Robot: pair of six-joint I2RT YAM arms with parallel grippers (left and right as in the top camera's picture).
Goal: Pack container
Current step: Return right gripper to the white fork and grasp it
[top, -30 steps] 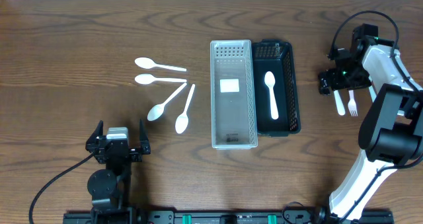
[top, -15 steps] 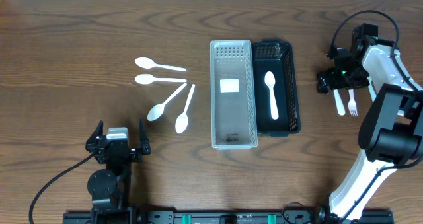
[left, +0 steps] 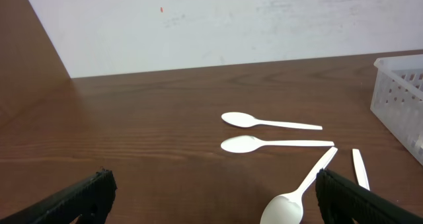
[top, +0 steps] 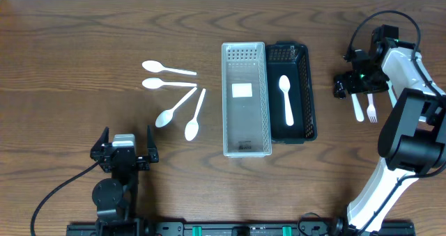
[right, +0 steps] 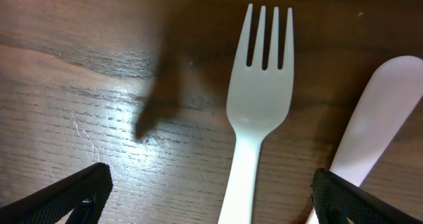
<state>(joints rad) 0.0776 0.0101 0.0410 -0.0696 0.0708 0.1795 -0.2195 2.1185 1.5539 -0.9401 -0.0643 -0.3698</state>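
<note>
A clear white basket (top: 245, 131) and a black basket (top: 305, 90) stand side by side mid-table. One white spoon (top: 285, 100) lies in the black basket. Several white spoons (top: 174, 109) lie on the table to the left and also show in the left wrist view (left: 268, 122). A white fork (top: 372, 108) and a white utensil handle (top: 358, 108) lie at the right. My right gripper (top: 357, 83) is open low over them, and the fork (right: 258, 112) lies between its fingers (right: 211, 197). My left gripper (top: 125, 152) is open and empty near the front edge (left: 211, 201).
The right arm's white links (top: 411, 90) curve along the right edge of the table. The white utensil handle (right: 377, 125) lies just left of the fork. The clear basket's corner (left: 403, 92) shows at the right of the left wrist view.
</note>
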